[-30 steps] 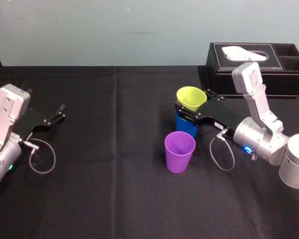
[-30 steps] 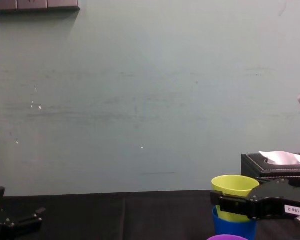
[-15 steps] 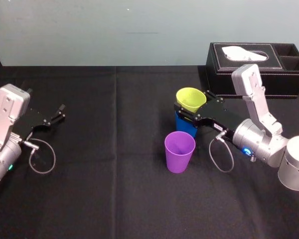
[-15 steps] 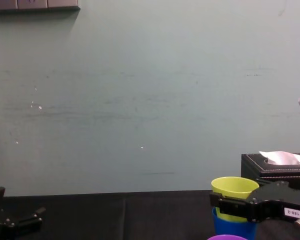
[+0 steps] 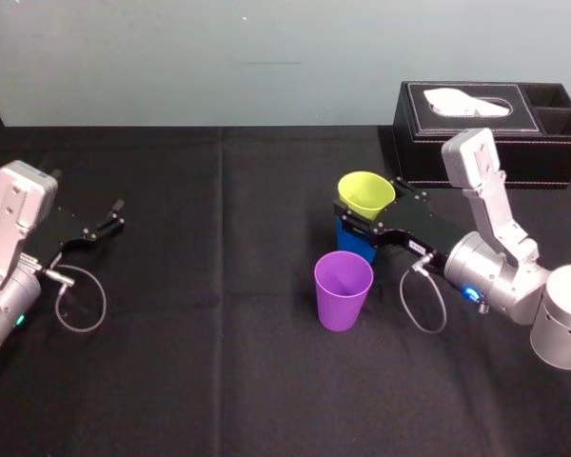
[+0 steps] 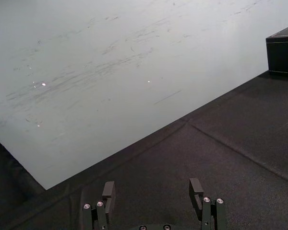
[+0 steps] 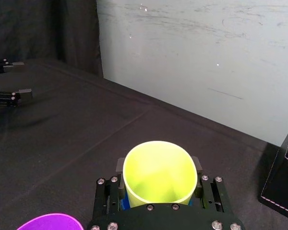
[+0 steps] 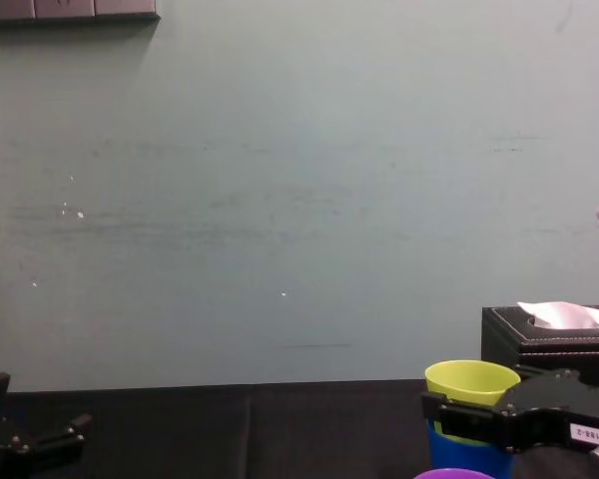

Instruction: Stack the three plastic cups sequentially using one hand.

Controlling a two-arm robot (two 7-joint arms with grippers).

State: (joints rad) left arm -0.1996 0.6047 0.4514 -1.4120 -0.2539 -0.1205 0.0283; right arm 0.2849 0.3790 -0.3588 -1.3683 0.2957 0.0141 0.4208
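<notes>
My right gripper [image 5: 369, 202] is shut on the yellow-green cup [image 5: 365, 190], one finger on each side just below its rim. The cup sits upright, partly down inside the blue cup [image 5: 354, 240], which stands on the black table. In the right wrist view the yellow-green cup [image 7: 159, 172] sits between the gripper's [image 7: 158, 165] fingers with a sliver of the blue cup [image 7: 126, 203] beneath. The purple cup [image 5: 343, 289] stands upright alone, nearer to me than the pair. My left gripper [image 5: 112, 214] rests open at the far left, its fingers apart in the left wrist view [image 6: 152, 189].
A black tissue box [image 5: 485, 129] with a white tissue stands at the back right, just behind my right arm. The table is covered in black cloth [image 5: 219, 333], and a pale green wall [image 8: 280, 200] rises behind it.
My right gripper has lowered the yellow-green cup a little further into the blue cup. The purple cup and the left arm have not moved.
</notes>
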